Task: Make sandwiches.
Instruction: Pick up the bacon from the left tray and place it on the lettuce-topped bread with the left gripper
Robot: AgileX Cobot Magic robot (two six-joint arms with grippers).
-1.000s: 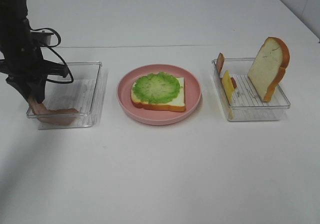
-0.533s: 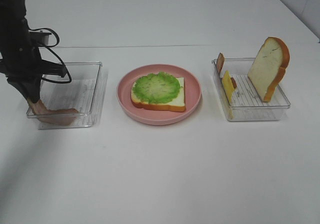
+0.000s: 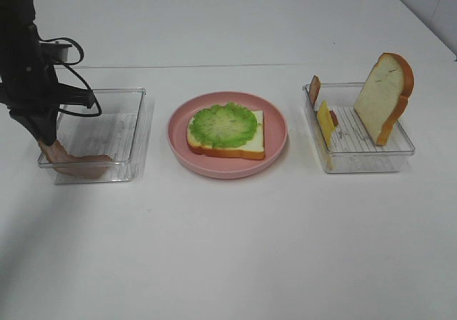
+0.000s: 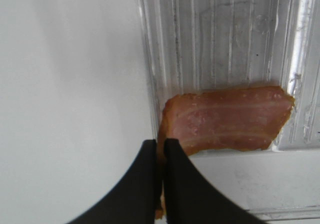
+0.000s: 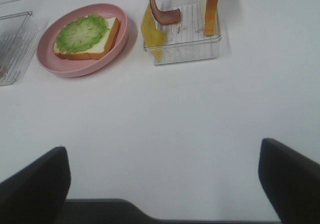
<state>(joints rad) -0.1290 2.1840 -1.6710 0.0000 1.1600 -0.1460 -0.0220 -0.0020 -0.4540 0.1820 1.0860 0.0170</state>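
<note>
Left gripper (image 4: 160, 144): clamped on brown-red bacon strip (image 4: 230, 119) end, in clear plastic tray (image 4: 225, 34). Recommended: lift vertically, clearing tray wall.

Pink plate (image 3: 275, 128), green lettuce (image 3: 225, 125), white bread (image 3: 255, 141), striped reddish-brown bacon (image 4: 227, 119).

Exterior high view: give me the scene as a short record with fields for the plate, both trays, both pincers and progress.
centre: pink plate holding a bread slice topped with lettuce
left: left tray with one bacon strip
right: right tray with an upright bread slice, a cheese slice and a second bacon strip
left arm: left pincer shut on the bacon strip's end at the tray corner
right arm: right pincer open, holding nothing
progress: bacon, cheese and top bread not yet on the plate
</note>
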